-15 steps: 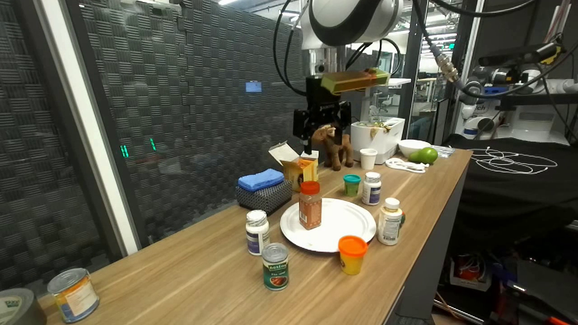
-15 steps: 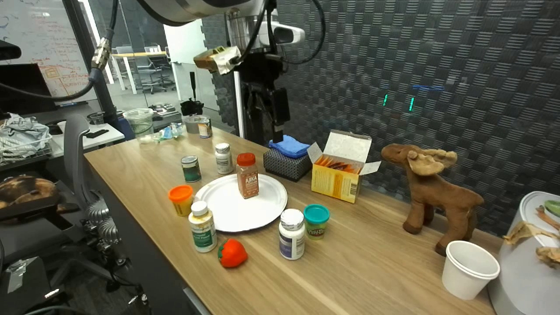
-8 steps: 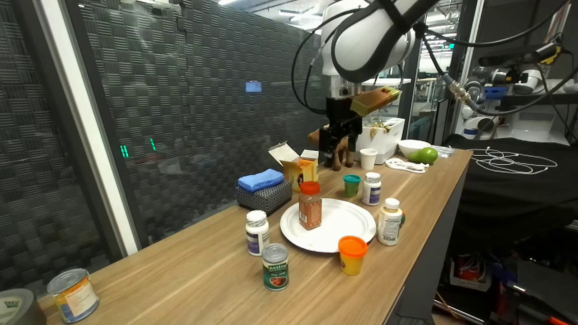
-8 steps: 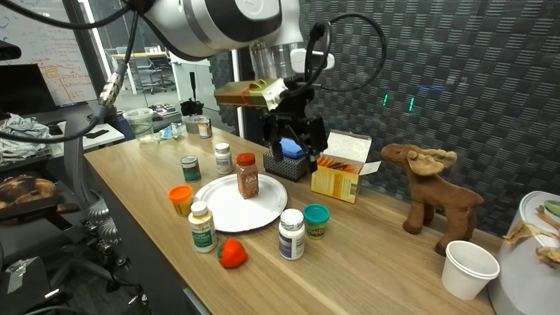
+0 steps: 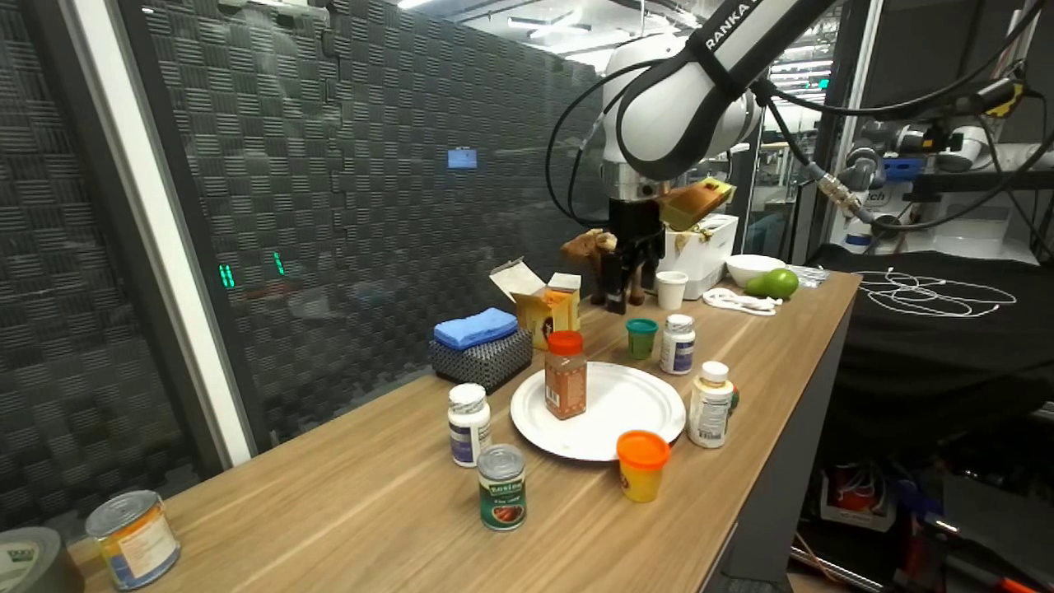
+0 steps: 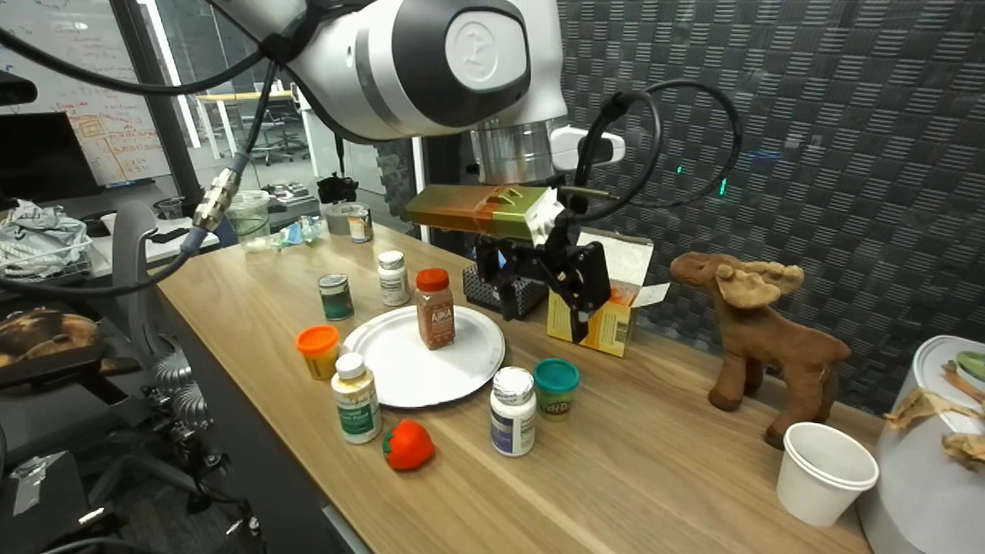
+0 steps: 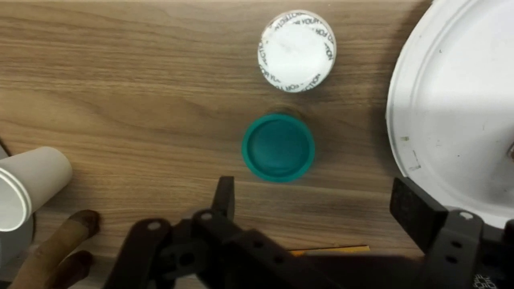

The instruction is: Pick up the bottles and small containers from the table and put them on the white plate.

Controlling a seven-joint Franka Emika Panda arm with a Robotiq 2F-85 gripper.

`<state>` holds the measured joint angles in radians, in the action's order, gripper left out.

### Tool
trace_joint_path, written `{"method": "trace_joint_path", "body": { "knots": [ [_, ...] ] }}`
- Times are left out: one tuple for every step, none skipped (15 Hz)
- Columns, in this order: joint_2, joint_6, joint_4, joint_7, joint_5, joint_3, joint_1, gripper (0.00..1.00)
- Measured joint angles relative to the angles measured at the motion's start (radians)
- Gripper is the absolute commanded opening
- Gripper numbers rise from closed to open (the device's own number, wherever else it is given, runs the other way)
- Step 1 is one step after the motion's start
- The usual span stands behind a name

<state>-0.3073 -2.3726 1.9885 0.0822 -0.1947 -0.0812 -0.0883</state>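
Lower now than a second ago, the claw [image 6: 544,323] has swung along the desk [image 6: 654,477] to hang near the white plate [image 6: 408,377]. Its arm [image 6: 462,69] slants in from above, wrist [image 6: 514,150] pointing down, fingers [image 7: 417,212] wide apart. Just off the plate stand the teal-lidded Play-Doh tub [image 6: 555,388] and a purple-labelled pill bottle [image 6: 513,419], a matching pill bottle [image 5: 470,432] opposite; a green-labelled pill bottle [image 6: 357,404] and an orange-lidded tub [image 6: 318,350] stand close to its rim. Upright on the plate is the red-capped Ajika bottle [image 6: 436,315], unmoved.
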Motion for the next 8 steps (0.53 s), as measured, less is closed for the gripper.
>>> {"method": "trace_joint_path", "body": {
  "knots": [
    [-0.005,0.000,0.000,0.021,0.011,0.001,-0.004,1.00],
    [-0.011,0.000,0.000,0.038,0.021,0.001,-0.007,1.00],
    [-0.018,0.001,0.000,0.053,0.027,0.002,-0.009,1.00],
    [-0.026,0.001,-0.001,0.062,0.029,0.002,-0.010,1.00],
    [-0.037,0.001,-0.003,0.067,0.029,0.002,-0.010,1.00],
    [-0.048,0.001,-0.005,0.070,0.029,0.002,-0.010,1.00],
    [-0.059,0.001,-0.007,0.073,0.029,0.002,-0.010,1.00],
    [-0.069,0.002,-0.009,0.075,0.029,0.002,-0.010,1.00]
  ]
}}
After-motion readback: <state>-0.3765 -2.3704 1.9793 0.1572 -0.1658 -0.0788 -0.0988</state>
